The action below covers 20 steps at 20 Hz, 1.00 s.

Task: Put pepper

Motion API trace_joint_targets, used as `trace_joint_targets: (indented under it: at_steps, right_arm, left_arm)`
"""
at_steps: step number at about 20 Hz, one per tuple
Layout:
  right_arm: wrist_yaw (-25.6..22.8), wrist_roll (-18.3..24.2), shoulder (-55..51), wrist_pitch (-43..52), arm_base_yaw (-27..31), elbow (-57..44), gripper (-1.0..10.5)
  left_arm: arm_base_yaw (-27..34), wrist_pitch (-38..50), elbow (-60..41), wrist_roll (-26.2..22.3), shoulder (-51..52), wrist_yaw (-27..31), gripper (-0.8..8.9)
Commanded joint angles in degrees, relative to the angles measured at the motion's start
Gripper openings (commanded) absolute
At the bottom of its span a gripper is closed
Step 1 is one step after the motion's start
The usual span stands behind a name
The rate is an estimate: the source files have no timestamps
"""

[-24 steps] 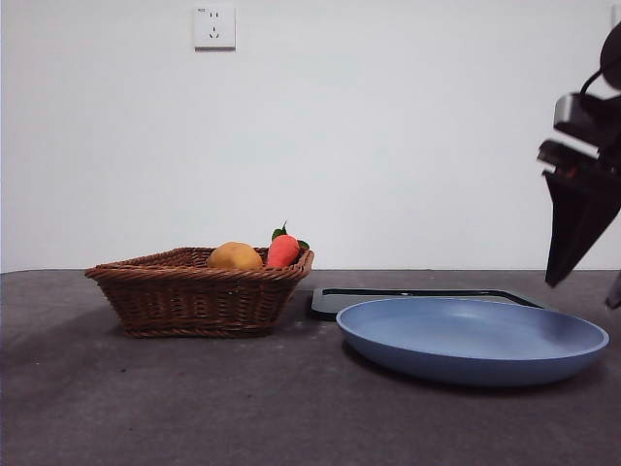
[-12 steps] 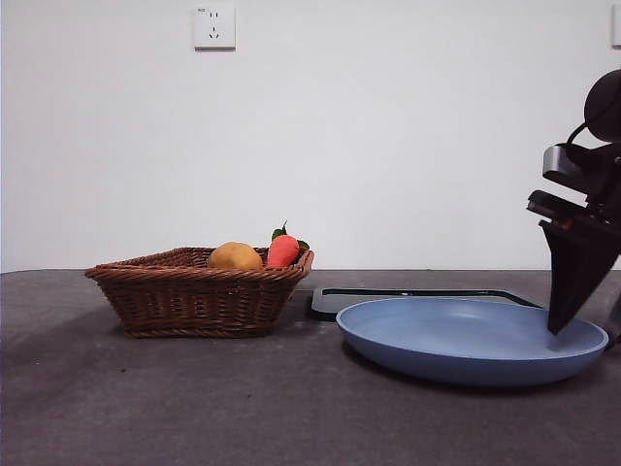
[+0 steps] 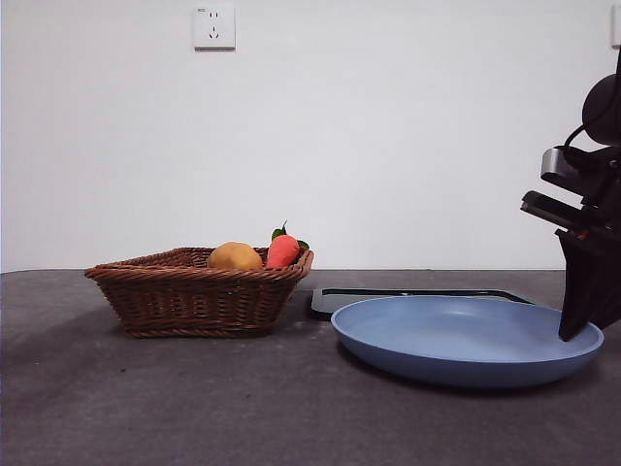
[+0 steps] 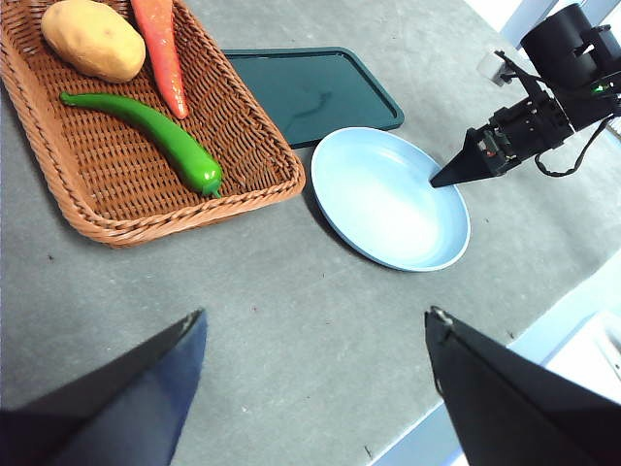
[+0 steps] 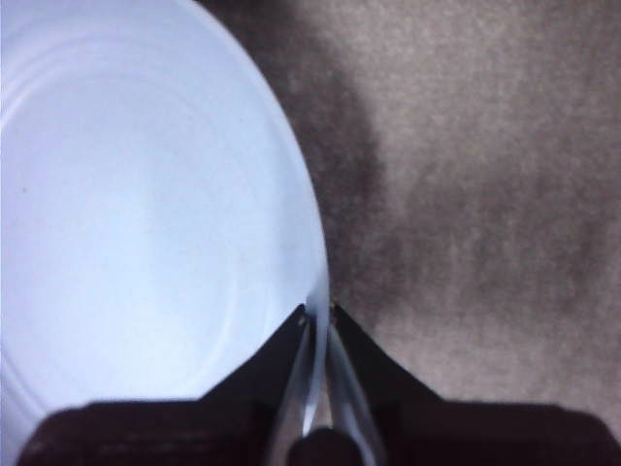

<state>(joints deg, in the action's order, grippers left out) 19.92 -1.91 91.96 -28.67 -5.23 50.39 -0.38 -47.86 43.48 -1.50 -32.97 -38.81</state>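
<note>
The pepper (image 4: pixel 146 138), glossy green and elongated, lies in the wicker basket (image 4: pixel 184 209) in the left wrist view; the basket (image 3: pixel 199 296) wall hides it in the front view. My left gripper (image 4: pixel 315 325) hangs open high above the table, far from the pepper. At the right side, my right gripper (image 3: pixel 572 325) is down at the blue plate (image 3: pixel 456 340). Its jaws are shut on the plate's rim (image 5: pixel 317 313). The left wrist view shows that right gripper (image 4: pixel 439 179) at the plate's (image 4: pixel 388 199) edge.
A potato (image 4: pixel 92 39) and a carrot (image 4: pixel 160 53) share the basket with the pepper. A dark green tray (image 4: pixel 310 87) lies behind the plate. The table edge runs near the plate's right side.
My right gripper has come down from above onto the plate's right rim. The plate has shifted slightly to the left.
</note>
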Motion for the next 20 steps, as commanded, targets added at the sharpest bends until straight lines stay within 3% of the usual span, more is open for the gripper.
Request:
trace_joint_targets:
  at_steps: [1, 11, 15, 20]
  right_arm:
    - [-0.33, -0.48, 0.68, -0.37, -0.15, 0.79, 0.1]
    - [-0.44, -1.75, -11.63, -6.43, -0.02, 0.79, 0.1]
    - [-0.44, -2.40, -20.94, -9.27, -0.02, 0.79, 0.1]
    - [-0.63, -4.15, -30.67, -12.33, -0.02, 0.79, 0.1]
  left_arm:
    - [-0.09, 1.79, 0.83, 1.42, -0.85, 0.37, 3.91]
    - [-4.07, 10.08, 1.64, 7.80, -9.09, 3.23, 3.91]
    - [-9.90, 10.95, 7.06, 8.00, -18.69, 13.07, 3.91]
    - [-18.14, 10.95, 20.98, 10.80, -37.51, 26.43, 3.91]
